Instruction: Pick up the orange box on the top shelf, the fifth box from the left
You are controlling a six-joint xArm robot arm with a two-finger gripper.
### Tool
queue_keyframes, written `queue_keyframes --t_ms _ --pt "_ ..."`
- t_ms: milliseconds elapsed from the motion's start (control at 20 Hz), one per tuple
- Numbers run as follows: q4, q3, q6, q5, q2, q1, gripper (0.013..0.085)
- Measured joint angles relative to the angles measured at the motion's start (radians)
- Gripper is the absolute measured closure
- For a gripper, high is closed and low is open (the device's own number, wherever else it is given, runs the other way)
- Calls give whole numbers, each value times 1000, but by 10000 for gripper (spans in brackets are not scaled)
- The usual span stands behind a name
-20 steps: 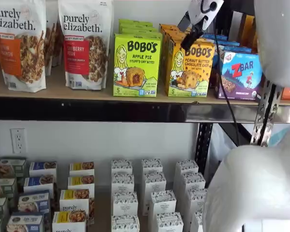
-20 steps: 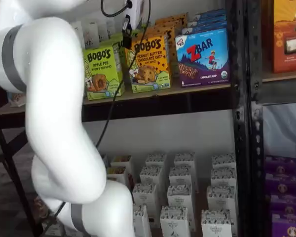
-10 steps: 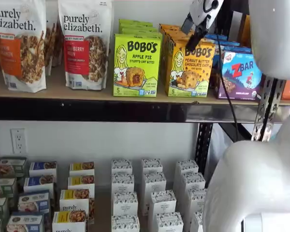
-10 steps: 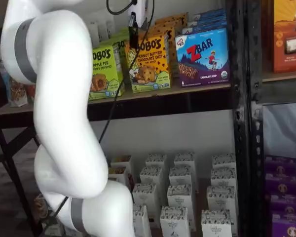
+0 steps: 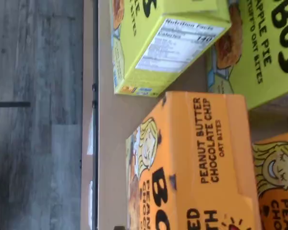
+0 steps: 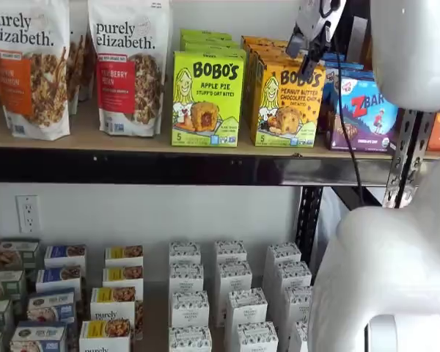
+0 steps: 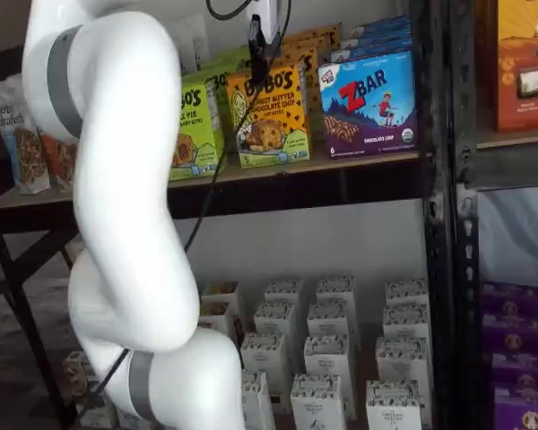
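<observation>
We see our gripper [image 6: 313,45] up at the top of both shelf views, its black fingers [image 7: 260,49] hanging just in front of the upper edge of the orange box [image 6: 287,104], and they are wide apart, with nothing clamped in them. The orange box stands upright at the front of the top shelf [image 6: 132,139], with more orange cartons lined up behind it, the lime-green box [image 6: 207,98] just beside it on one side and the blue-purple box [image 7: 369,103] just beside it on the other. We judge the main risk to be a finger coming down on the box's top instead of straddling it, which would tip it back into the row behind or push it off square. Because the neighbours sit so near, a wide or off-centre approach could also nudge the lime-green box or catch two cartons at once, and the cable [image 6: 345,110] hanging beside the fingers could drag across the front. We read "BOBO'S" and "PEANUT BUTTER CHOCOLATE CHIP" on the orange box, with "OAT BITES" legible in the wrist view; "BOBO'S APPLE PIE" on the green one; "ZBAR" and "CHOCOLATE CHIP" on the blue one; and "purely elizabeth." on the granola bags [image 6: 130,66].
</observation>
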Motion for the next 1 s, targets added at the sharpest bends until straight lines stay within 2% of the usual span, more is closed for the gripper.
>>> queue_keyframes --t_ms 400,800,1000 --pt "-56 -30 -2 47 51 13 130" --pt "-64 -59 9 72 105 30 130" --pt "-65 -49 9 49 103 31 130"
